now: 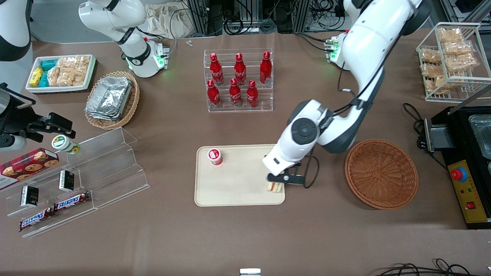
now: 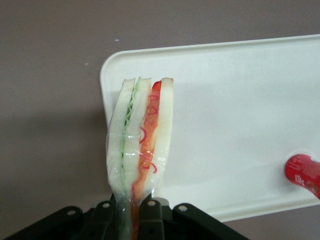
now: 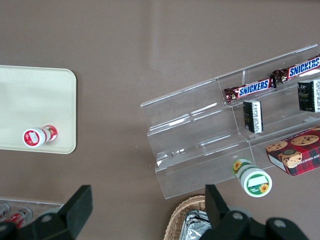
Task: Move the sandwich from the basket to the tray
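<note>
My left gripper (image 1: pixel 277 180) hangs over the corner of the cream tray (image 1: pixel 238 193) that lies nearest the front camera and the round wicker basket (image 1: pixel 381 173). It is shut on the sandwich (image 1: pixel 275 187), a wrapped wedge of white bread. In the left wrist view the sandwich (image 2: pixel 139 140) sticks out from between the fingers (image 2: pixel 156 217), its green and orange-red filling showing, above the tray's corner (image 2: pixel 112 67). The basket holds nothing.
A small red-capped bottle (image 1: pixel 215 156) stands on the tray toward the parked arm's end. A rack of red bottles (image 1: pixel 238 79) stands farther from the front camera. A clear stepped shelf (image 1: pixel 76 180) with snack bars sits toward the parked arm's end, a black device (image 1: pixel 466 165) toward the working arm's.
</note>
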{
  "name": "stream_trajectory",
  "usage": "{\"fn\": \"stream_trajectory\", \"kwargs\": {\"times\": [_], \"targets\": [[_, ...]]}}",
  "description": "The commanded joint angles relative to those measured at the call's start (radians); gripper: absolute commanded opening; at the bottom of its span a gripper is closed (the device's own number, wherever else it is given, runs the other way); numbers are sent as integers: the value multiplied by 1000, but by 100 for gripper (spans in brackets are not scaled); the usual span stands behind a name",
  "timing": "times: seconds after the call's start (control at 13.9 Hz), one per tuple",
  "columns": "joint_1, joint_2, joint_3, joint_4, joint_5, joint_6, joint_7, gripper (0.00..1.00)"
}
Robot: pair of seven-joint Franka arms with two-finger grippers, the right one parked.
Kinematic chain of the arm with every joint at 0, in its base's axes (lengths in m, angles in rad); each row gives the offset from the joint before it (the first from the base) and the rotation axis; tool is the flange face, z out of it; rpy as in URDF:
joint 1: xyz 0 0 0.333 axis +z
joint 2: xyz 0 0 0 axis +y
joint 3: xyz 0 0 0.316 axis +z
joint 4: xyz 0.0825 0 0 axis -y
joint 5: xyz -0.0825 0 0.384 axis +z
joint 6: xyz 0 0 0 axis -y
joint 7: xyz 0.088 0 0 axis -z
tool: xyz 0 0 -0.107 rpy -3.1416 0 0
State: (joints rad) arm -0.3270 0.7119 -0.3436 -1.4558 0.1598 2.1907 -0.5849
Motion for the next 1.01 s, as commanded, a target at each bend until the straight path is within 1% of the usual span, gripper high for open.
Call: {"fn": "stream_trajectory", "kwargs": {"times": [0.0, 0.07, 0.14, 0.22, 0.29, 0.51, 0.65, 0.79, 0.87, 0.94], "targets": [[-35, 72, 11, 63, 78, -3, -62, 0], [-38, 86, 11, 63, 99, -3, -97, 2], [-38, 95, 11, 63, 125, -2, -125, 18], [-37, 95, 11, 61, 132, -3, -145, 60], [-37, 93, 11, 60, 133, -3, -148, 99], [-24, 64, 11, 65, 133, -15, -136, 100], [-20, -23, 11, 65, 119, -61, -138, 100], [17, -124, 8, 61, 110, -190, -135, 100], [58, -184, 3, 54, 81, -288, -119, 100], [86, -227, 5, 58, 20, -378, -66, 100]]}}
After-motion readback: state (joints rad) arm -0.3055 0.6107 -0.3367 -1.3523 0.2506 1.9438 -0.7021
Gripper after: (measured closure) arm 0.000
